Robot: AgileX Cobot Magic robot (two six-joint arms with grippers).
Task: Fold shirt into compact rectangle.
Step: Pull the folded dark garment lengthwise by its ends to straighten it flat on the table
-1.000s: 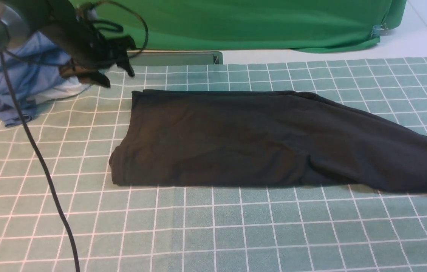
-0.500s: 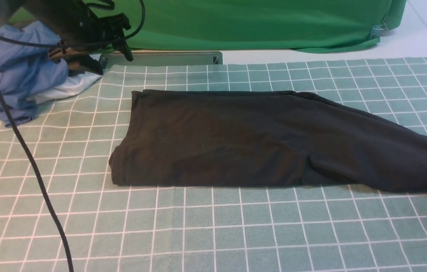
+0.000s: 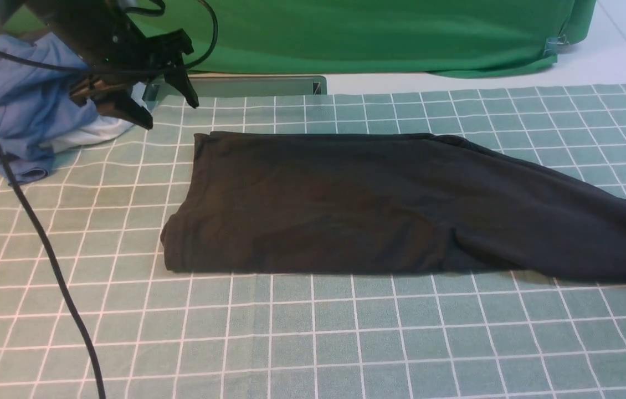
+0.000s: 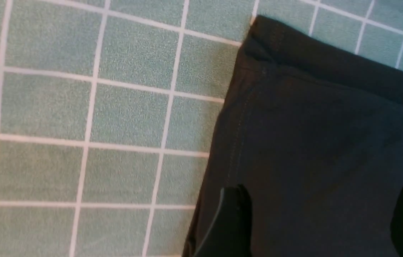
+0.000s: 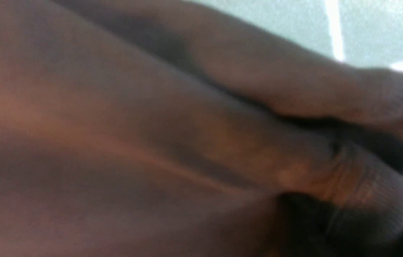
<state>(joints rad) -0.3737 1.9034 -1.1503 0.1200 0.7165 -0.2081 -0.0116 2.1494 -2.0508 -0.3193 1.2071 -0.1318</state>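
The black shirt [image 3: 346, 205] lies on the checked cloth as a long folded band, its left end squared off and its right end running out of the front view. My left gripper [image 3: 168, 112] hangs open well above the table beyond the shirt's far left corner. In the left wrist view its two dark fingertips [image 4: 233, 221] stand wide apart over the shirt [image 4: 312, 125], with nothing between them. The right wrist view sits pressed close to bunched, blurred shirt fabric [image 5: 151, 125]; the right gripper's fingers cannot be made out there, and it is outside the front view.
A blue garment [image 3: 25, 116] on a white garment [image 3: 102, 130] is heaped at the back left, right behind the left gripper. A black cable [image 3: 41, 233] trails across the left side. A grey metal bar [image 3: 257, 86] and green backdrop [image 3: 374, 33] line the back.
The left gripper lifted back toward the blue garment, then came forward again near the shirt's far left corner. A dark tip at the right edge one second ago is gone.
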